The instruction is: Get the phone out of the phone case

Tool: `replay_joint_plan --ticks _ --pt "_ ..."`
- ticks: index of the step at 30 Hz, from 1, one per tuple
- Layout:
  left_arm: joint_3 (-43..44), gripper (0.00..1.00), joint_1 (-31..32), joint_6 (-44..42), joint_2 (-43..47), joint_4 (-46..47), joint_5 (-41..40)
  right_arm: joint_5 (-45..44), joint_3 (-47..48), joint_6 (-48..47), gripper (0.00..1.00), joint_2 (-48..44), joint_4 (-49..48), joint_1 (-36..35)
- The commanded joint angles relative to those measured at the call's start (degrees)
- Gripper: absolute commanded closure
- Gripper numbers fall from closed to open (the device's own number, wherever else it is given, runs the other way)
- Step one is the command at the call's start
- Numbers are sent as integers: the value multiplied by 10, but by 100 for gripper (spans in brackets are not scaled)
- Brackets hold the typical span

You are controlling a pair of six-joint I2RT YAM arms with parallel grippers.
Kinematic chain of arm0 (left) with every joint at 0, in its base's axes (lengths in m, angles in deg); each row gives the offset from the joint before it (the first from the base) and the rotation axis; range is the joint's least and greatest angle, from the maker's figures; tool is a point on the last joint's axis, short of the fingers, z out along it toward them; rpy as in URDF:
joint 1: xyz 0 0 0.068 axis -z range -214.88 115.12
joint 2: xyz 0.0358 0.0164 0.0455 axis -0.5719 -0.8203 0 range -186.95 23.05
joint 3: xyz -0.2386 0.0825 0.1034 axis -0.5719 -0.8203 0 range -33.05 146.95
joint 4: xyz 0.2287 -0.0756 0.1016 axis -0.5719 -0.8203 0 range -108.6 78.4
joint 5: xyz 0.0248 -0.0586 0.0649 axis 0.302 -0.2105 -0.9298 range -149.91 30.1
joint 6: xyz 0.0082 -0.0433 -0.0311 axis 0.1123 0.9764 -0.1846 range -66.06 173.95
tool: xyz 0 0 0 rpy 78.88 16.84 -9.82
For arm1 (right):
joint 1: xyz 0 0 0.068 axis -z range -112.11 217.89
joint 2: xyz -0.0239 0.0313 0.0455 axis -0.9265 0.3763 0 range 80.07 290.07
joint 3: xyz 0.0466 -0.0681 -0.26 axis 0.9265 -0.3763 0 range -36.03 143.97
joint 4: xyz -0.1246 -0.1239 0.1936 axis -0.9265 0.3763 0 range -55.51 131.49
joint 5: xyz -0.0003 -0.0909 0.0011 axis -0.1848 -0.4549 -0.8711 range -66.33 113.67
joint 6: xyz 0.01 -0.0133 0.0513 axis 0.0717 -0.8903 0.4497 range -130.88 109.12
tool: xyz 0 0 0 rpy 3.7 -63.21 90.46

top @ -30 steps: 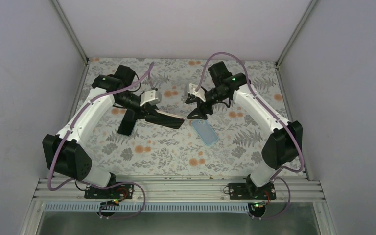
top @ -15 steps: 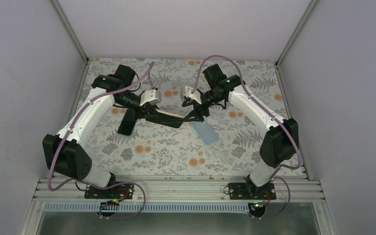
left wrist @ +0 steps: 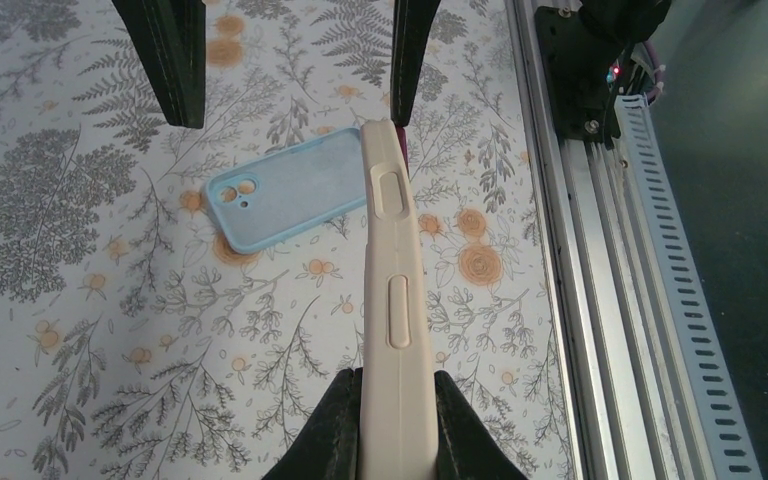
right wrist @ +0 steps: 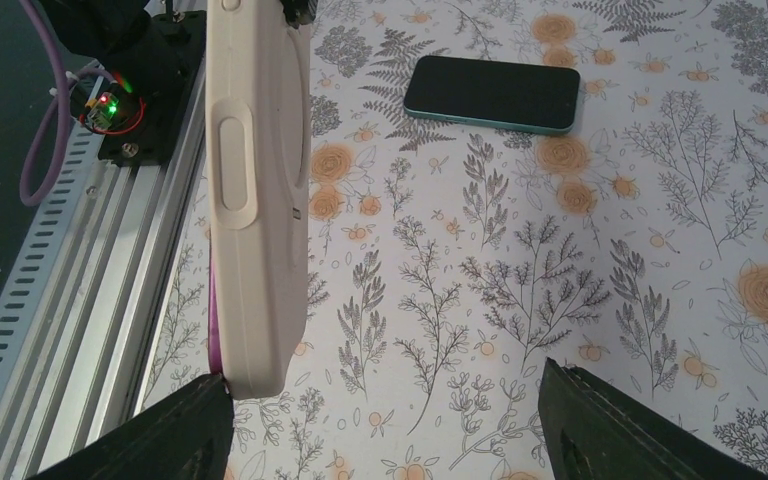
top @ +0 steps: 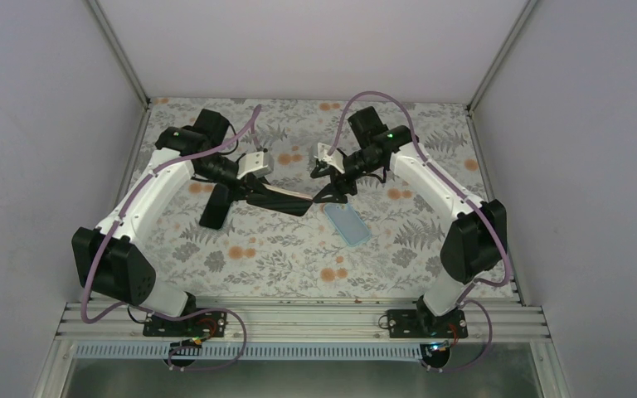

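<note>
The left gripper [left wrist: 390,395] squeezes the phone case [left wrist: 392,280], held on its edge in the middle of the top view. Any phone inside is hidden. The right gripper [right wrist: 385,395] is wide open by the case's end. Best to peel that corner slowly.

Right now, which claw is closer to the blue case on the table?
Right. The right claw hangs open just past the far end of the blue case; the left claw, shut on the cream case, sits farther off to its left.

Beige phone case [left wrist: 397,290] edge-on in left claw [left wrist: 397,388]
</note>
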Motion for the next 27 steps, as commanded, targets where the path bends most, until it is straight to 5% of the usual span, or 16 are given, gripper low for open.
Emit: replay_joint_plan --ticks 1,27 --pt "8 98 3 -4 17 1 34 19 9 -1 22 7 -1 5" --pt "35 98 29 -12 5 -21 91 -55 22 83 23 20 -85 -14"
